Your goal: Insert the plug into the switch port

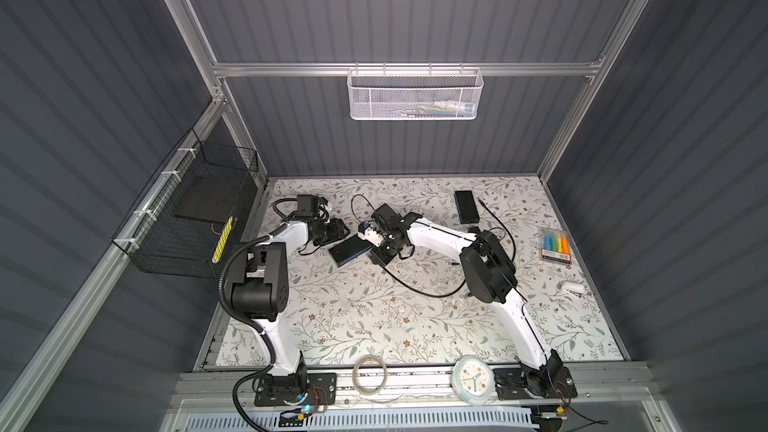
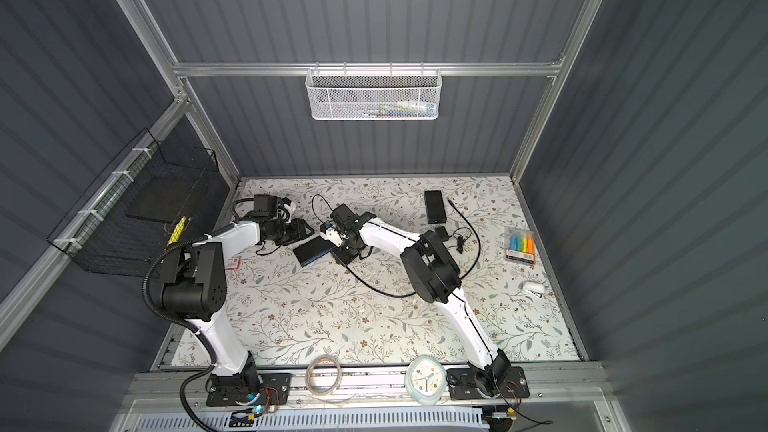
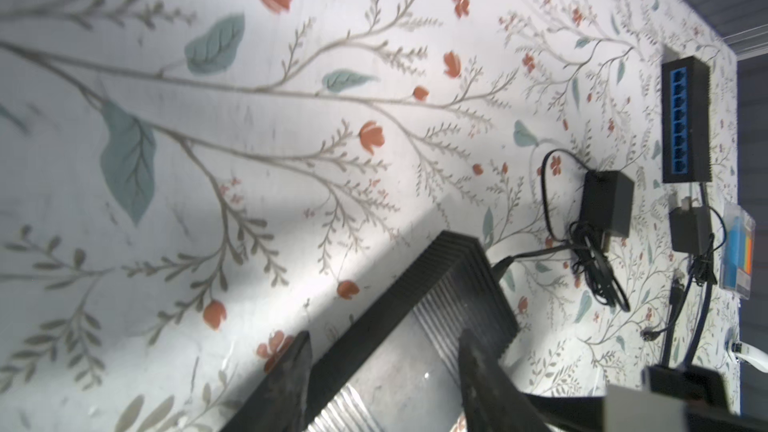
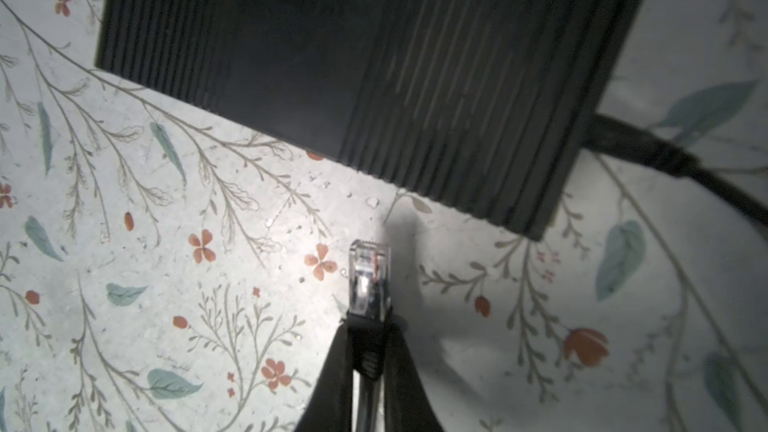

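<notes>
We are pinching the likely light, brittle clear plastic plug [image 4: 369, 268] by its stiffer black boot [image 4: 365, 340] in the right gripper [image 4: 368, 321], the left gripper [image 3: 385, 335] showing no clear hold.

From my screen: grey ribbed walls [image 1: 415, 6] all round, floral tabletop [image 1: 374, 317] brightly lit, white mesh basket [image 1: 395, 97] at twelve o'clock, black wire basket [image 1: 166, 243] at nine.

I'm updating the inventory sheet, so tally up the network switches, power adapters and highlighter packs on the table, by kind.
Network switches: 2
Power adapters: 2
Highlighter packs: 1
Total: 5
</notes>
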Controlling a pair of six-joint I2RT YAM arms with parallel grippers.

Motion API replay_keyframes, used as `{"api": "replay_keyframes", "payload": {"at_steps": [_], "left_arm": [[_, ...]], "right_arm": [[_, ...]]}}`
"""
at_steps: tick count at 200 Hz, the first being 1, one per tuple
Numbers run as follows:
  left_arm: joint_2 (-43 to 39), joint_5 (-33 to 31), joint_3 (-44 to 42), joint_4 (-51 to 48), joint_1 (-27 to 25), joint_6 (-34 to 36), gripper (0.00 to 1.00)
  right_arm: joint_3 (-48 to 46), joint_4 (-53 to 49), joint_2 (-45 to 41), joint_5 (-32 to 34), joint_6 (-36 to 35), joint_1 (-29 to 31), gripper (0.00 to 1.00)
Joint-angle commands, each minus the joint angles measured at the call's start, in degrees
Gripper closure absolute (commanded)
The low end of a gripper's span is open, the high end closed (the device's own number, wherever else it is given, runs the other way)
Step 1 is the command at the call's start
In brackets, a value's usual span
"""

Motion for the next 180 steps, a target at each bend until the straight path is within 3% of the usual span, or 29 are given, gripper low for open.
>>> {"api": "replay_keyframes", "payload": {"at_steps": [1,52,180], "left_arm": [[1.9,0.9,1.5,0.5,-0.3,-0.2,0.43],[4.3,2.8,0.0,3.4,-0.4,0.6,0.43],[8.7,7.4,-1.3,7.7,-0.5,-0.2,0.52]], "right_arm": [[3.2,-4.4,0.0,1.6,2.5,0.4,1.00],[6.5,-5.4,2.0,2.5,7.1,1.3,1.00],[13.4,-8.4,7.2,1.4,10.1,1.2,1.00]]}}
